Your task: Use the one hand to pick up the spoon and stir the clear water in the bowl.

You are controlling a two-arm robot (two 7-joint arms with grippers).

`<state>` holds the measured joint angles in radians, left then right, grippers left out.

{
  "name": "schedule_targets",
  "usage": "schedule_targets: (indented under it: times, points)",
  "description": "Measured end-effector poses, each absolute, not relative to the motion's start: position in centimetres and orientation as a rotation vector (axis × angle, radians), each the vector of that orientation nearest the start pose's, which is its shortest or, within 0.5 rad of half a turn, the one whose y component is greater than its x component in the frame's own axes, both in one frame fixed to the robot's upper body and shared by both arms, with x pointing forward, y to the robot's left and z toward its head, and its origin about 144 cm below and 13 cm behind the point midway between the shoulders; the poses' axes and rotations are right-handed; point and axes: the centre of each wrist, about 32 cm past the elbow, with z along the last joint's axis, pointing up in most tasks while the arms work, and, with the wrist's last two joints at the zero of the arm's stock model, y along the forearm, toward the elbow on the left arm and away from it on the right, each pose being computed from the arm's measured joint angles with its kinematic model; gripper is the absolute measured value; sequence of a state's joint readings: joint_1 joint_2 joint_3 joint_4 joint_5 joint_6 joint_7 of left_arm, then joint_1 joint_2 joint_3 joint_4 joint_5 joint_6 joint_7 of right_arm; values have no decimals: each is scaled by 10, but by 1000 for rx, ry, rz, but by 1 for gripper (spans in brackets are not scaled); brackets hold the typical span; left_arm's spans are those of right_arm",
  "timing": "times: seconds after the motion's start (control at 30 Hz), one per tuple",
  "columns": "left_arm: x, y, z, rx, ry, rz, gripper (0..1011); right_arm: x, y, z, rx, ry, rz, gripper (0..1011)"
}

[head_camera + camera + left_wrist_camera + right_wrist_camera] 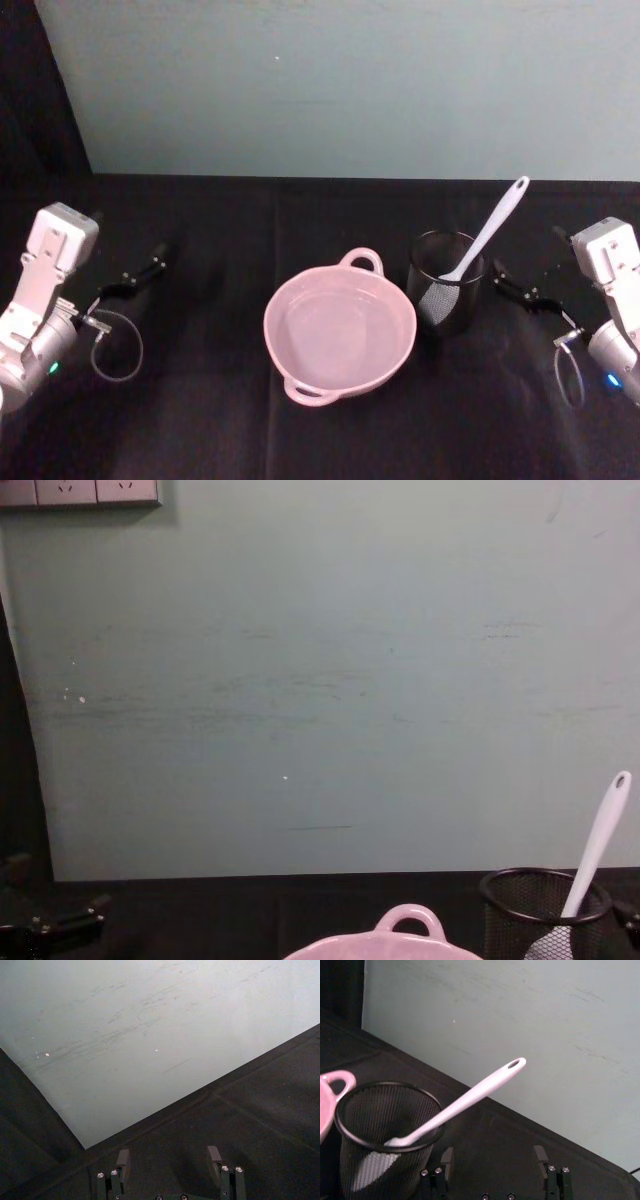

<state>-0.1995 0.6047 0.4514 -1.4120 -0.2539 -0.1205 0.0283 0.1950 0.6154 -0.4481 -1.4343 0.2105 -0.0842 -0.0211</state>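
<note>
Right claw (493, 1152) gaping, spoon (470, 1097) in mesh cup (380, 1125) just beside

White spoon (486, 232) propped in mesh cup (440, 305), pink bowl (270, 330) beside, seemingly water-filled

Right wrist view: spoon (465, 1097) blade veiled by mesh cup (370, 1170) wall, just ahead of right end effector (493, 1152); its finger bases cropped at frame edge. Chest view: bowl (408, 912) cut off below rim.

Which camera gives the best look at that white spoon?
The right wrist view: the spoon is large there, leaning in the mesh cup, handle hole plain. The head view shows it smaller from above; the chest view, mostly its handle above the cup's rim.
</note>
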Motion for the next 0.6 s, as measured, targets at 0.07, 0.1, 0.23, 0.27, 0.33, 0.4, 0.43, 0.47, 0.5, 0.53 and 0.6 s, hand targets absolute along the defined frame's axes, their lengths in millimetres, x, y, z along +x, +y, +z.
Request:
schedule_targets:
  times: [0.07,0.1,0.23,0.27,0.33,0.4,0.43,0.47,0.5,0.53,0.6]
  points:
    - [489,310,1140,304,-285,1248,1005,486,-311,1145,-368,-315,-1232,1003]
    - [489,310,1140,305,-285,1248,1005,484,-312,1145,-375,-314,-1234,1003]
    - [489,310,1140,304,-285,1248,1005,479,-317,1147,-364,-301,-1246,1003]
    - [489,310,1140,304,-285,1248,1005,478,-318,1147,-354,-294,-1247,1003]
    - [489,310,1140,304,-285,1248,1005,474,-321,1149,-315,-266,-1250,1002]
    - [489,310,1140,304,-285,1248,1005,470,-325,1152,-263,-232,-1247,1003]
    - [489,310,1140,304,-285,1248,1005,469,-326,1152,-246,-220,-1246,1003]
    - [489,310,1140,304,-285,1248,1005,468,-328,1153,-229,-208,-1245,1003]
    - [489,310,1140,304,-285,1248,1005,466,-330,1154,-189,-174,-1239,1003]
    - [489,310,1140,304,-285,1248,1005,464,-332,1155,-168,-154,-1237,1003]
    - [489,310,1140,305,-285,1248,1005,461,-336,1157,-97,-86,-1229,1003]
